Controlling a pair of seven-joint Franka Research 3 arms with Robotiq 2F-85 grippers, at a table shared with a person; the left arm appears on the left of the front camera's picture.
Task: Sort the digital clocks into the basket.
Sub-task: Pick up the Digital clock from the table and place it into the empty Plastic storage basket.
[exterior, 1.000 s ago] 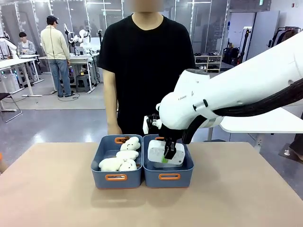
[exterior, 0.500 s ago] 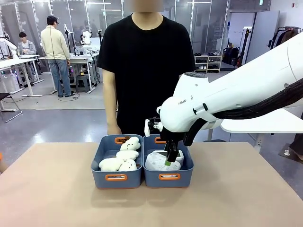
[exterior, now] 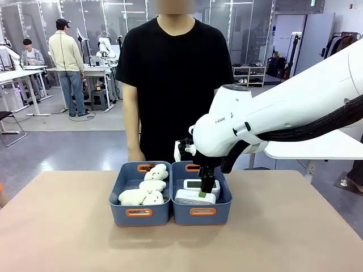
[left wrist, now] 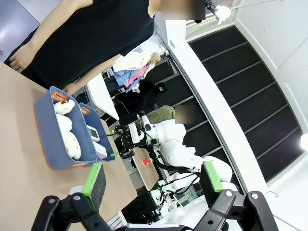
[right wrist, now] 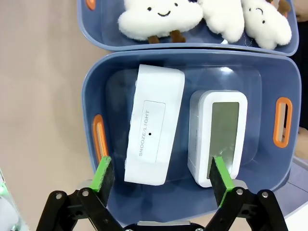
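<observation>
Two white digital clocks lie side by side in the right blue-grey basket (exterior: 202,213). One clock (right wrist: 154,134) shows its SNOOZE/LIGHT top, the other clock (right wrist: 219,134) lies with its grey-green LCD face up. My right gripper (right wrist: 162,178) hovers just above them, open, with nothing between its green pads. In the front view the right gripper (exterior: 206,188) hangs over the near clock (exterior: 194,197). My left gripper (left wrist: 153,179) is open and empty, raised off to the side, and its view takes in the basket (left wrist: 102,150) from afar.
The twin basket (exterior: 140,213) stands touching on the left and holds several cream-white plush toys (exterior: 143,192). A person in a black shirt (exterior: 173,85) stands right behind both baskets. Bare tan table (exterior: 68,238) surrounds them.
My right gripper opened and let go of the clock it held tilted over the basket. That clock now lies in the basket beside the other one.
</observation>
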